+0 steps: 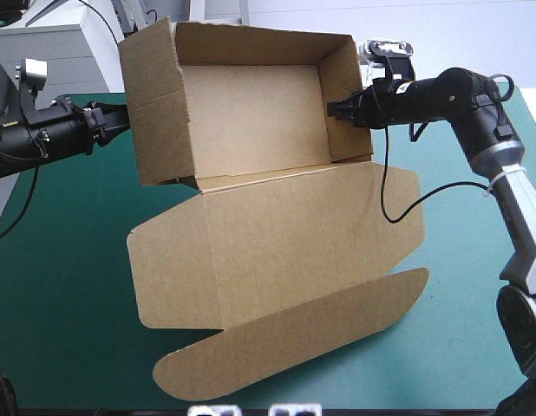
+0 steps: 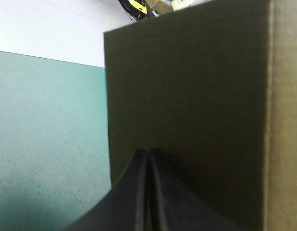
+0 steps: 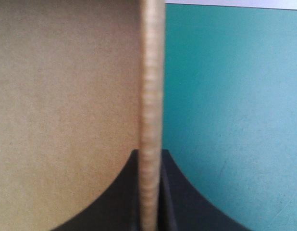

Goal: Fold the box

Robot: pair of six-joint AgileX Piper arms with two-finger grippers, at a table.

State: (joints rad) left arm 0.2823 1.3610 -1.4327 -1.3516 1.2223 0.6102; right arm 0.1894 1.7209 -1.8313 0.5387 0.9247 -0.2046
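Note:
The brown box (image 1: pixel 251 113) is an open tray tipped up off the teal-green table (image 1: pixel 60 286), its opening facing the high camera. Its lid (image 1: pixel 277 251) slopes down flat to the cover, ending in a rounded flap (image 1: pixel 294 334). My right gripper (image 1: pixel 331 109) pinches the tray's right wall; in the right wrist view that wall (image 3: pixel 151 96) runs edge-on between the fingers of the right gripper (image 3: pixel 151 154). My left gripper (image 1: pixel 120 117) is at the outside of the left wall. In the left wrist view the left gripper (image 2: pixel 148 153) shows a pointed arch against the box wall (image 2: pixel 196 86).
Bare teal-green cover (image 2: pixel 47 144) lies to the left of the box and along the table's right side (image 1: pixel 459 312). The lid and its flap take up the middle and front of the table.

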